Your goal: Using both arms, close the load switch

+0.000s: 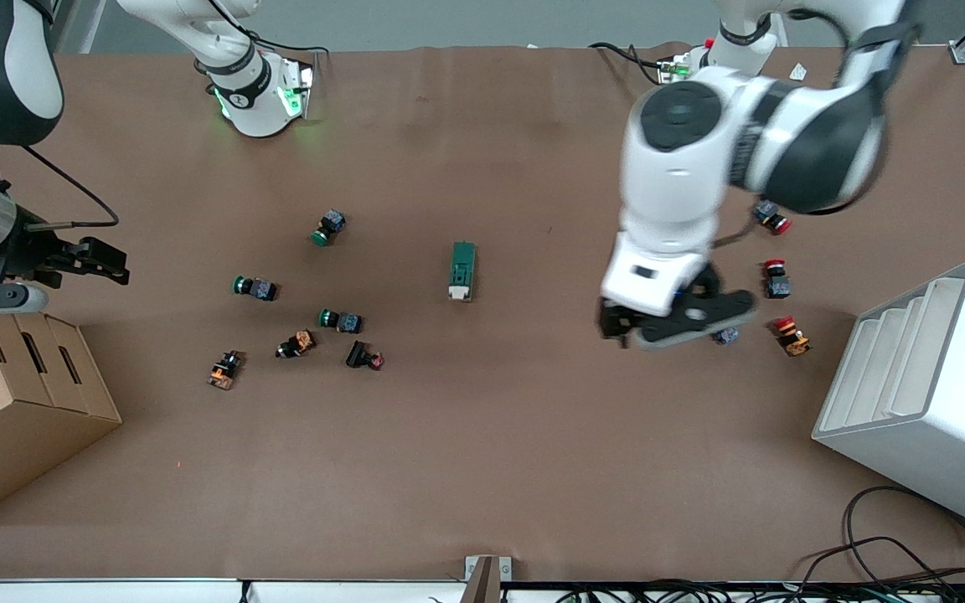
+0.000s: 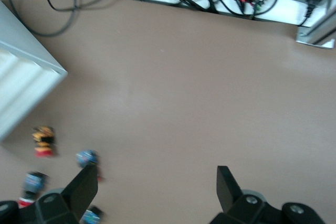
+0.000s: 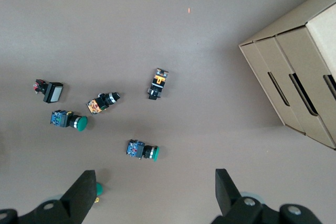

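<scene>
Load switch [image 1: 462,270] mid-table, untouched; left end effector [image 1: 677,322] over red-capped buttons [image 1: 777,279]; right end effector [image 1: 97,258] above cardboard box [image 1: 18,394]

A brown-covered table [image 1: 482,469] fills the scene. A cardboard box [image 1: 13,394] sits at the right arm's end, a white slotted rack [image 1: 935,394] at the left arm's end, with black cables [image 1: 893,553] nearby.

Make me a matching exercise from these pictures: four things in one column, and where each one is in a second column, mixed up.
Things:
1. load switch
2. cardboard box
3. white rack
4. left gripper

Places:
A. at the left arm's end of the table
B. up in the air, open, beside the red-capped buttons
C. at the right arm's end of the table
D. mid-table, lying alone on the brown table cover

Pairs: 1-D, 2-C, 3-A, 4-B
</scene>
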`<state>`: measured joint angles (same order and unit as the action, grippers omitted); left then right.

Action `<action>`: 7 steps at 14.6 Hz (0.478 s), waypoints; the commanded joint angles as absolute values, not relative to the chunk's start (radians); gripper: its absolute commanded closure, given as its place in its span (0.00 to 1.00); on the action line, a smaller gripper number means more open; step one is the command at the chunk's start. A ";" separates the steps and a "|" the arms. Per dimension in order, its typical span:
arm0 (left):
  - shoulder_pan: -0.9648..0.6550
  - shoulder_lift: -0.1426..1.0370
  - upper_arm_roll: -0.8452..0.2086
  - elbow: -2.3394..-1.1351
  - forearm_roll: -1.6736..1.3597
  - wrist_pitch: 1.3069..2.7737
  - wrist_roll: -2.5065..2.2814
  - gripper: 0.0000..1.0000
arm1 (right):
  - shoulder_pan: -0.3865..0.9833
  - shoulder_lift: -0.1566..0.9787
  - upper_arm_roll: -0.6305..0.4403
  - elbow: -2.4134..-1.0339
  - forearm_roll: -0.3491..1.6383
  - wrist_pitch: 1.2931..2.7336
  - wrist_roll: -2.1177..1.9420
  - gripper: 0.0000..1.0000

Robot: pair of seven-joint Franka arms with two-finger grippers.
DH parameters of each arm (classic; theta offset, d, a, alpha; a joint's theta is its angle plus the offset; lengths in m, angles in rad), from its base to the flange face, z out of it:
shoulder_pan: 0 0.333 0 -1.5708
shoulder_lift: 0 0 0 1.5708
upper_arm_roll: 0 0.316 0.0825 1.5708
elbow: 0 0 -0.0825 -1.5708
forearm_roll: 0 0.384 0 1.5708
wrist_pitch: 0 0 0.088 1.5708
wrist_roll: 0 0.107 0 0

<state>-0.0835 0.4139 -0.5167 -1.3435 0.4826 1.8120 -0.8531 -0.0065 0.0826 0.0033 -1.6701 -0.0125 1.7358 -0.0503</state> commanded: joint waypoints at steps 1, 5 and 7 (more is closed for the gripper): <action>0.032 0.319 -0.517 -1.376 0.314 1.801 -0.666 0.00 | -0.015 0.066 0.023 -1.664 -0.018 1.730 -0.052 0.00; 0.011 0.149 -0.280 -1.486 0.103 1.796 -0.406 0.00 | -0.017 0.071 0.023 -1.590 -0.017 1.672 -0.055 0.00; 0.011 0.082 -0.226 -1.532 0.100 1.720 -0.269 0.00 | -0.015 0.078 0.021 -1.498 -0.018 1.588 -0.054 0.00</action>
